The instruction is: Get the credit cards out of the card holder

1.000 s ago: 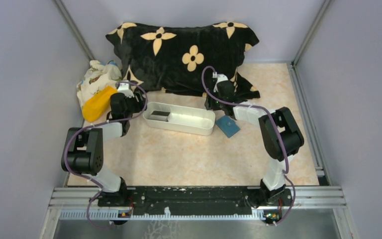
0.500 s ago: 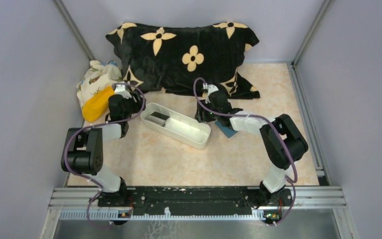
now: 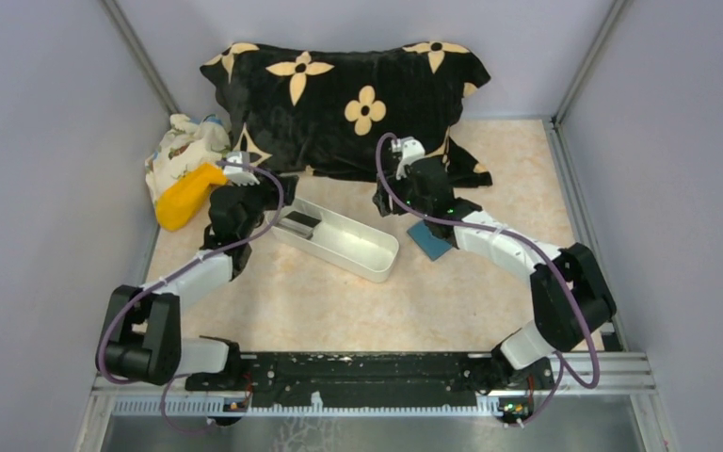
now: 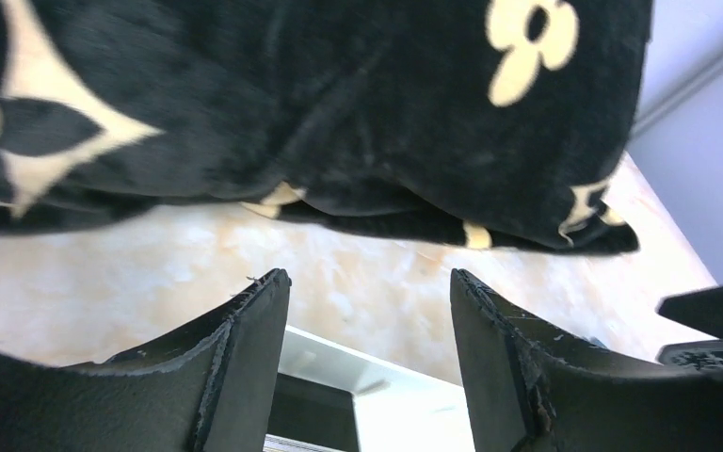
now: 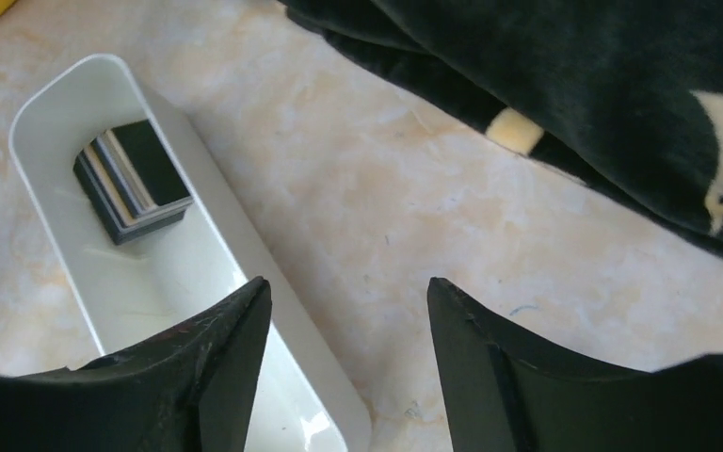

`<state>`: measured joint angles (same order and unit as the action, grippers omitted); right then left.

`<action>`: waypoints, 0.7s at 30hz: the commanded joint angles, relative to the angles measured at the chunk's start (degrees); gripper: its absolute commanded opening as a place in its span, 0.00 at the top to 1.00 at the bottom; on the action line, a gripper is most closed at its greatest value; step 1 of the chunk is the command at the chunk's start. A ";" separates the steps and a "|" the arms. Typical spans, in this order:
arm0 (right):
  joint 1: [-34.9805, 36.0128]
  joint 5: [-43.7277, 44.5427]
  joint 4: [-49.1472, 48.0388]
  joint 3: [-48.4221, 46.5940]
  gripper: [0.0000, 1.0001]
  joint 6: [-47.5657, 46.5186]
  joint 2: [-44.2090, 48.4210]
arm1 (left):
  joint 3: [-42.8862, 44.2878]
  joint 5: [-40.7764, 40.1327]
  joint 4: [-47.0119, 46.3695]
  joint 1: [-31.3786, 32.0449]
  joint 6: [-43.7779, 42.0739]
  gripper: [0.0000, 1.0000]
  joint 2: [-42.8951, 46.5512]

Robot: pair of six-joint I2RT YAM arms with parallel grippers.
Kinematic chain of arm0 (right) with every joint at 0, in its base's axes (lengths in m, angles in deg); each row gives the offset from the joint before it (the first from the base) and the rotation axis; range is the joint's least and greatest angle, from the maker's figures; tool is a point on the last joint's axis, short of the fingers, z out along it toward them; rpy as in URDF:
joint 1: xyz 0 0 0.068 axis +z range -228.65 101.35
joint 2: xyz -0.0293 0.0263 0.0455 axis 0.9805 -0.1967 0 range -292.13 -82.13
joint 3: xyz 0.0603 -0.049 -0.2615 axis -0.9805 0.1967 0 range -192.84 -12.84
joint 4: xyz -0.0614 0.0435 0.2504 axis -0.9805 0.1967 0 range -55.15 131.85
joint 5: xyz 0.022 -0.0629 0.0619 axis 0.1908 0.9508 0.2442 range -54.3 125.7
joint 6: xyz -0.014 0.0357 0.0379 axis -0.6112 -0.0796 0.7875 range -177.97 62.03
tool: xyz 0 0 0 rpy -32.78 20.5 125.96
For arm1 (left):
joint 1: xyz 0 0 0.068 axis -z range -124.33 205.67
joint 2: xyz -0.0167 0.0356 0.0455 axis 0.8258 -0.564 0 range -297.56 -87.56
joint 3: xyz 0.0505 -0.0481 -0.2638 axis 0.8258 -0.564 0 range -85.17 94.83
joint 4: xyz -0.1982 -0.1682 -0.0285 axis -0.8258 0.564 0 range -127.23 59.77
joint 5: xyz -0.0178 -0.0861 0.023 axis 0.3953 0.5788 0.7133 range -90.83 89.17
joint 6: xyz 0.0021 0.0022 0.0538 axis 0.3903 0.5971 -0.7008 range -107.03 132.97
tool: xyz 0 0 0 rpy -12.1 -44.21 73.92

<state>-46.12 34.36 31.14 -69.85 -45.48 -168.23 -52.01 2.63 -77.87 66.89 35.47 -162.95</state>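
My left gripper (image 4: 369,294) and right gripper (image 5: 348,299) both stand apart and empty, the credit cards (image 3: 298,224) stacked at the 10 o'clock end of the white tray (image 3: 360,249), which runs 10 to 4 o'clock, the blue card holder (image 3: 431,242) flat on the desk (image 3: 339,301) at its 3 o'clock, partly under my right arm.
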 commanded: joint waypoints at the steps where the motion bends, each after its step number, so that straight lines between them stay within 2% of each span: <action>1: 2.80 -3.19 1.16 -1.92 0.33 -7.10 0.45 | -0.49 2.95 0.13 2.84 0.84 0.30 0.60; 3: 2.80 -6.79 0.00 0.04 0.28 -8.67 0.56 | -1.03 3.00 -0.07 3.43 0.13 0.29 0.80; 6: 3.53 -12.19 -0.51 0.78 0.27 -11.04 0.22 | -1.43 2.36 -0.23 3.54 -0.91 0.29 0.90; 14: 5.89 -16.14 3.84 -3.54 0.29 -16.18 -6.63 | -1.57 2.92 -1.32 3.53 -1.65 0.28 -0.94; 17: 6.33 -16.08 5.35 -5.46 0.32 -17.24 -9.72 | -1.85 2.08 -1.43 3.54 -2.03 0.28 -1.18; 21: 6.52 -14.79 5.93 -7.19 0.46 -17.41 -12.10 | -2.05 1.03 -1.33 3.54 -2.41 0.28 -1.38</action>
<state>-40.13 19.93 37.33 -72.96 -61.07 -179.12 -53.36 4.53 -77.50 70.17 34.10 -163.96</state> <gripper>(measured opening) 0.588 0.718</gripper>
